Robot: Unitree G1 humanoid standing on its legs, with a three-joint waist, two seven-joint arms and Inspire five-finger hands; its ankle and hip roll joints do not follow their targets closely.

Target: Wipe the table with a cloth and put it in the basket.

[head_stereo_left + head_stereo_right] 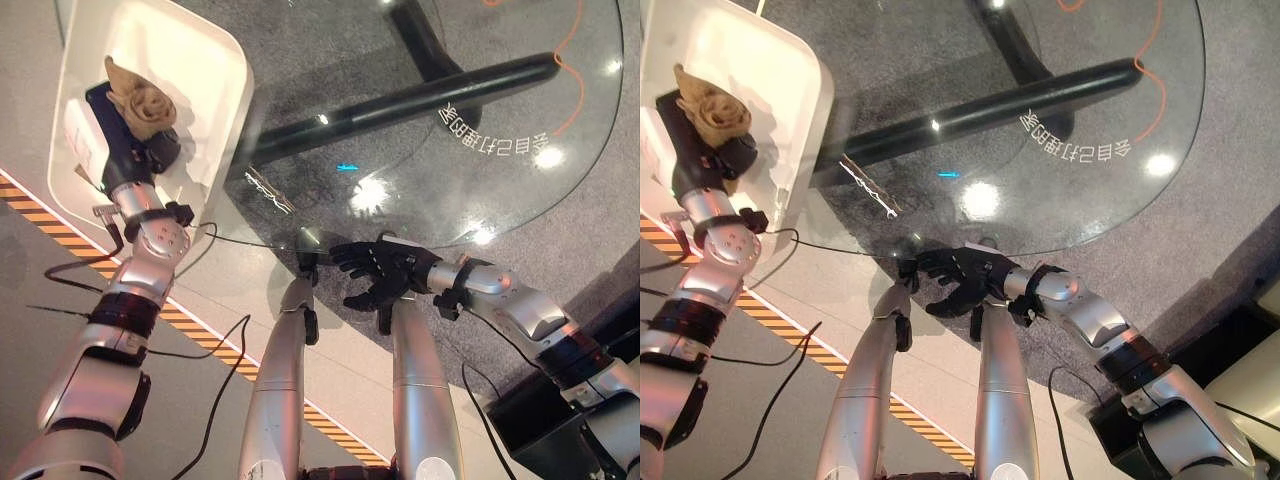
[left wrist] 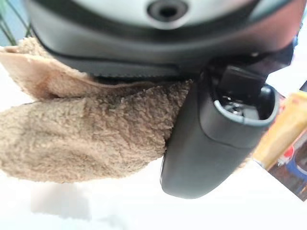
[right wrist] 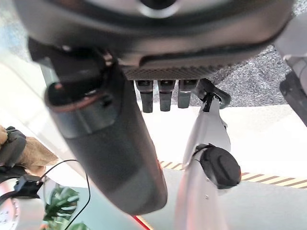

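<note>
A tan fluffy cloth (image 1: pixel 145 100) is bunched in my left hand (image 1: pixel 125 135), which reaches inside the white basket (image 1: pixel 225 110) at the far left. In the left wrist view the cloth (image 2: pixel 86 139) is pressed between the palm and the dark thumb (image 2: pixel 216 139), just above the basket's white floor. My right hand (image 1: pixel 385 272) hovers at the near edge of the round glass table (image 1: pixel 450 150), its fingers spread and relaxed and holding nothing. The same right hand (image 1: pixel 965 278) sits by the table's rim, well apart from the basket.
The basket stands on the table, at its left edge. Black table legs (image 1: pixel 400 95) show through the glass, and an orange line printed on the glass curves over the grey carpet. Yellow-black striped tape (image 1: pixel 190 320) crosses the floor nearby. A dark box (image 1: pixel 540 420) sits at lower right.
</note>
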